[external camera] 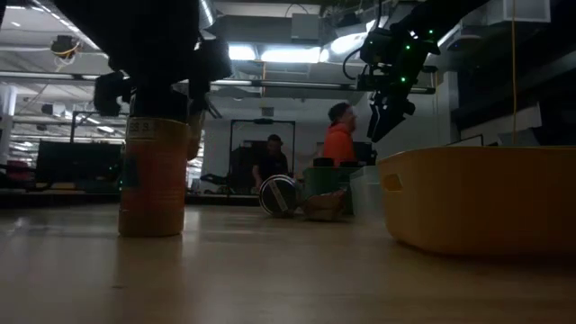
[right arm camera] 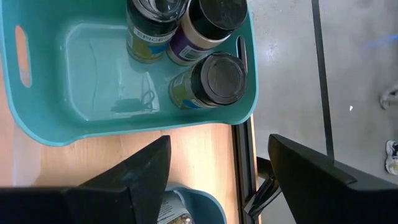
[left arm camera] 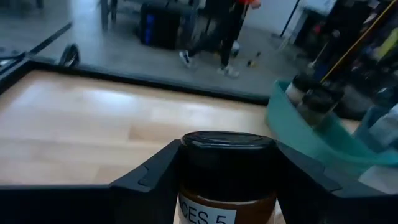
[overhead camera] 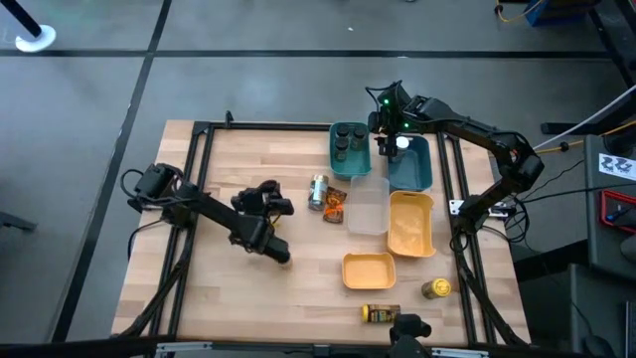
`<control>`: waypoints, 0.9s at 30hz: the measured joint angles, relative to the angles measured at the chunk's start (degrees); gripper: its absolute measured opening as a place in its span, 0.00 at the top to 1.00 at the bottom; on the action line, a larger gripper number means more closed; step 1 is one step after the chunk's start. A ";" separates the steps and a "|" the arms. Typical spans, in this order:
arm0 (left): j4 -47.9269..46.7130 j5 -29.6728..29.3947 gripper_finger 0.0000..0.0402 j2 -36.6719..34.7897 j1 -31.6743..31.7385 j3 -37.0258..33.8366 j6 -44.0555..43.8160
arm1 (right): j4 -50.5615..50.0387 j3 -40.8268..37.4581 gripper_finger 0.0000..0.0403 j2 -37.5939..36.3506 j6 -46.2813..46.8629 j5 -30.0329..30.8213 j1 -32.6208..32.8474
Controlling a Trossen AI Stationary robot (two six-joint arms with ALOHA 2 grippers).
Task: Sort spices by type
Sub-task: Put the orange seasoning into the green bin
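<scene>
1. Near the table's front edge, a yellow-lidded jar (overhead camera: 435, 288) and a lying bottle (overhead camera: 379, 313) are seen.
2. At left-centre, a dark-lidded jar (left arm camera: 227, 171) is pinched by the left gripper (overhead camera: 266, 198).
3. Farthest, the right gripper (overhead camera: 388, 134) is held with fingers spread beside a teal bin (right arm camera: 74, 134) containing three jars (right arm camera: 208, 81).

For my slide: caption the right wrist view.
Right gripper, jaws open, beside a teal bin holding three dark-lidded spice jars.

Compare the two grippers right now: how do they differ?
The left gripper is raised over the table, left of centre, fingers shut on a dark-lidded spice jar. The right gripper is at the far edge, by the teal bin with jars, fingers open and empty.
</scene>
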 joint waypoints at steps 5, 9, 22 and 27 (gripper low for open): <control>3.15 -7.38 0.51 0.00 2.09 0.00 1.10 | 0.00 0.00 0.33 0.00 -0.01 0.00 0.00; 7.42 -13.84 0.51 0.00 3.99 0.00 1.15 | 0.00 0.00 0.33 0.00 0.00 -0.02 0.00; 29.29 -15.43 0.51 0.00 8.75 1.15 16.77 | 0.00 0.00 0.33 0.00 -0.01 0.00 0.00; 42.94 -15.16 0.51 0.00 8.92 2.60 33.18 | 0.00 0.00 0.33 0.00 0.00 0.00 0.00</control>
